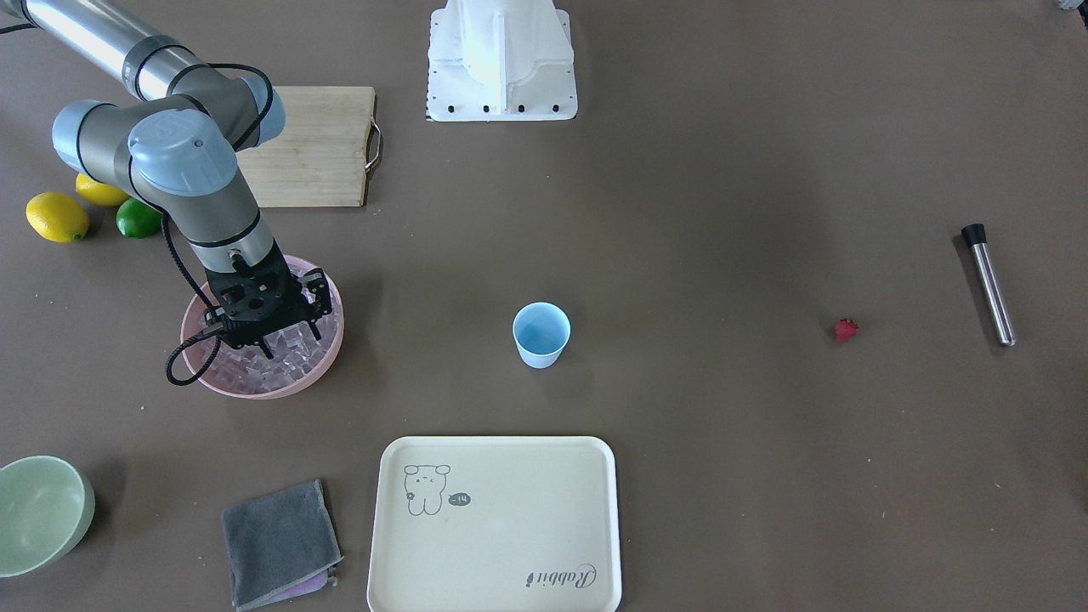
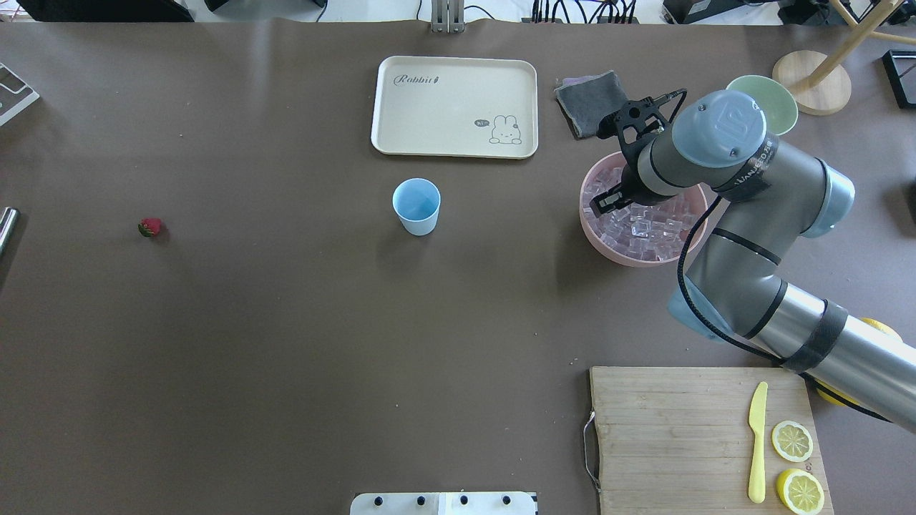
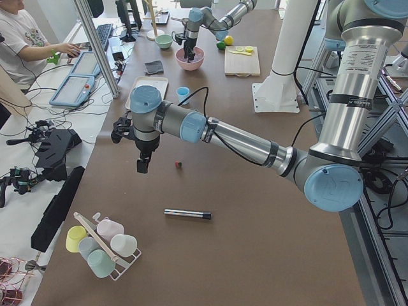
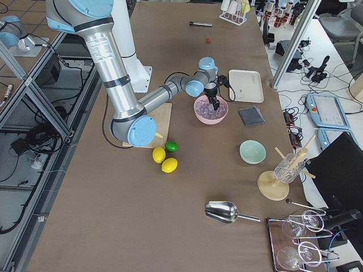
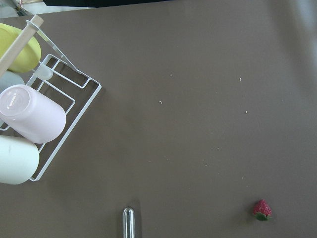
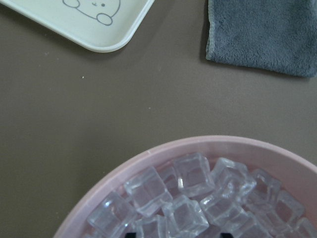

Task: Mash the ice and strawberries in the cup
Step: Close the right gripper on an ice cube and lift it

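Brown table (image 1: 722, 476) carrying cup (image 1: 541, 334), strawberry (image 1: 847, 330); cluttered workstations (image 3: 76, 83) alongside. Right end effector (image 1: 291, 340) spread apart over ice (image 1: 255, 372) in pink bowl (image 1: 280, 391); left end effector (image 3: 143, 167): cannot tell.

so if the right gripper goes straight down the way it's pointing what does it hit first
The ice heaped in the pink bowl. The right gripper points down directly over it, open. Whether its tips touch the cubes is unclear from these views.
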